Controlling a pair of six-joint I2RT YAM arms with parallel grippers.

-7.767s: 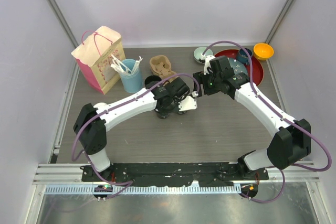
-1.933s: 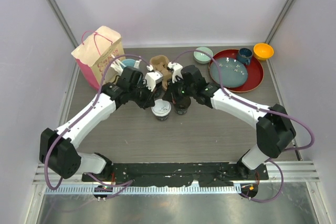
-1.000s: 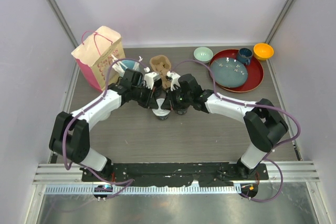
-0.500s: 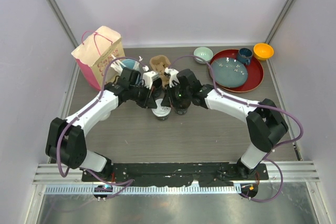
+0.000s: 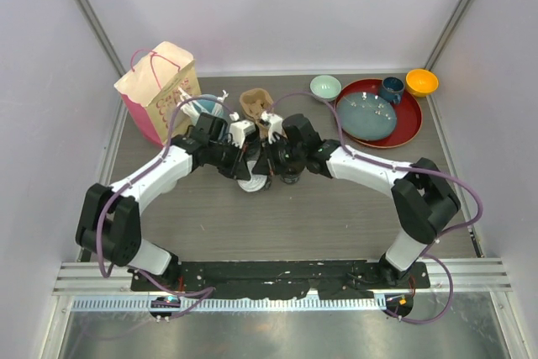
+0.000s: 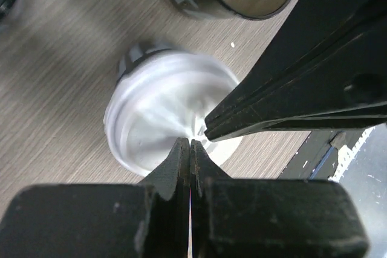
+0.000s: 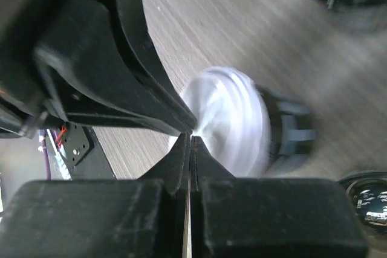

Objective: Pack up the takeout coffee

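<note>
The lidded cup [image 6: 169,113], black with a white sip lid, leans well off upright on the table [image 5: 353,208] just in front of the carrier [image 5: 257,104], on the side toward the arm bases. It is blurred in both wrist views. Its lid faces the two claws, which meet on it from opposite sides.

The left claw [image 6: 190,143] has its fingers pressed flat together with nothing between them, the tips at the lid's face. The right claw [image 7: 191,140] is likewise closed tight on nothing, its tips at the lid's edge and almost touching the left claw's.

The second cup [image 5: 291,176] stands upright in front of the carrier and slightly to its right, its top showing dark. It is close beside the tipped cup but apart from it.

A light-blue utensil cup [image 5: 208,105] stands just left of the carrier, partly behind the left arm. A pink-and-tan bag [image 5: 160,94] stands farther left.

A mint bowl [image 5: 325,87] sits to the carrier's right and a little behind it. Farther right lies a red tray [image 5: 409,119] carrying a blue plate [image 5: 367,115] and a dark mug [image 5: 392,88]. An orange bowl [image 5: 421,82] sits farthest right of the carrier.
</note>
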